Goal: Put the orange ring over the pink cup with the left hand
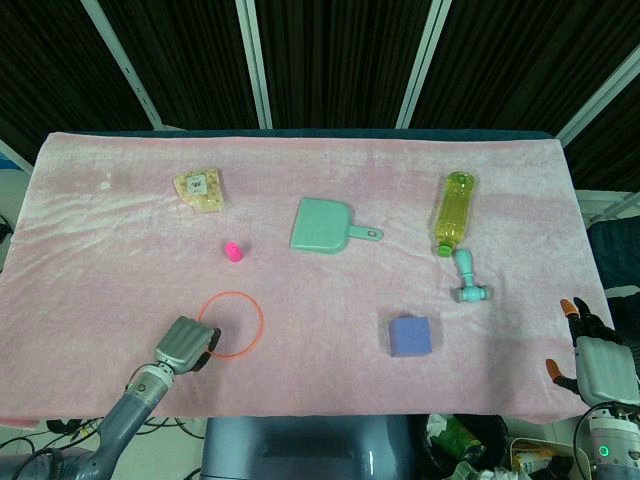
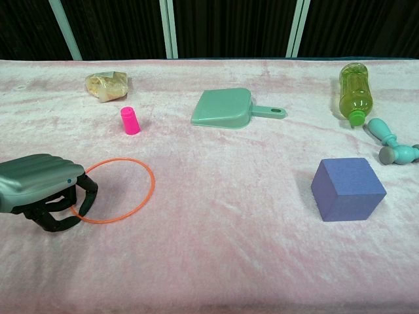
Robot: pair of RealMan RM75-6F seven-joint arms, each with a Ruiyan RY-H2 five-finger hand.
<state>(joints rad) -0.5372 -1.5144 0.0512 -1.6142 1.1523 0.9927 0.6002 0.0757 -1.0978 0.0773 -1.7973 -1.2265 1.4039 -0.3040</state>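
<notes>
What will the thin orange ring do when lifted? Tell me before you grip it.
The thin orange ring lies flat on the pink plush cloth, so it is probably very light and hard to get fingers under. Its wire-thin band may flex or tilt when lifted from the one edge by the left hand. It seems unlikely to roll.

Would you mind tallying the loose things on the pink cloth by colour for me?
Orange: 1, ring
Pink: 1, cup
Teal: 2, dustpan, toy hammer
Yellow-green: 1, bottle
Blue-purple: 1, block
Beige: 1, snack packet
Total: 7
</notes>
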